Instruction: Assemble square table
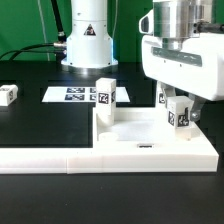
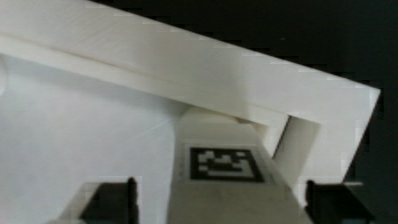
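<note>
wall: low white strip along the front of the worktop, with the tabletop against it.
tabletop: lies flat just behind the wall, toward the exterior view's right.
leg: stands at the tabletop's near corner on the exterior view's right, tag facing that camera. whether it is seated home i cannot tell.
leg's long axis: upright, in line with the arm's descent from above.
gripper: directly over the leg, pointing down.
fingers: apart, one on each side of the leg. the wrist view shows a gap between each finger and the leg, so nothing is clamped.
key relation: the leg sits midway between the fingers and reaches above their tips. a straight close would meet two of its sides, and a straight lift would clear it.
second leg: upright at the tabletop's far corner on the exterior view's left, well apart from the gripper.
marker board: flat on the worktop behind the second leg.
fourth leg: lies loose at the exterior view's left edge, far from the tabletop.
step, as i judge it: three legs are up and the fingers are slack around the one at the near right corner. next comes either a fresh grip to turn it further or a rise toward the fourth leg.
risk: a sideways drift on the way up could knock the leg if it is not tight.
</note>
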### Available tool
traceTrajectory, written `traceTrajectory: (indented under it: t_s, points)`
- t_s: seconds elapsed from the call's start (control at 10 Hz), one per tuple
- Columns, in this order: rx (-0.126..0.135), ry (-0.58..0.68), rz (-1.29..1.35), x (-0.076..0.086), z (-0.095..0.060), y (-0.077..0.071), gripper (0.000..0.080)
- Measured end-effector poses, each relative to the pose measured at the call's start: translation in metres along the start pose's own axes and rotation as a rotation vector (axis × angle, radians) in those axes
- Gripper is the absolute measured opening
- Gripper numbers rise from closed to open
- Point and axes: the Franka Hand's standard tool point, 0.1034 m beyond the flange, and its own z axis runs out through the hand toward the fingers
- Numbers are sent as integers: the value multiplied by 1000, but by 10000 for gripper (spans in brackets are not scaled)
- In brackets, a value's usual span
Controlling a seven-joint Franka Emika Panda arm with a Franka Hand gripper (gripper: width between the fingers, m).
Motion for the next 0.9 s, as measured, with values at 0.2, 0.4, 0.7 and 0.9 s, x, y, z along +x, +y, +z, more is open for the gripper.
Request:
traceTrajectory:
  t_s: [0.2, 0.4, 0.7, 0.9]
  points:
    - [-6, -2, -90, -2, 0, 0, 583]
    - [-6, -1, -333, -4, 0, 0, 646]
    - [-6, 0, -661, -2, -1, -1, 649]
    - [-12, 7, -827, -1, -2, -3, 649]
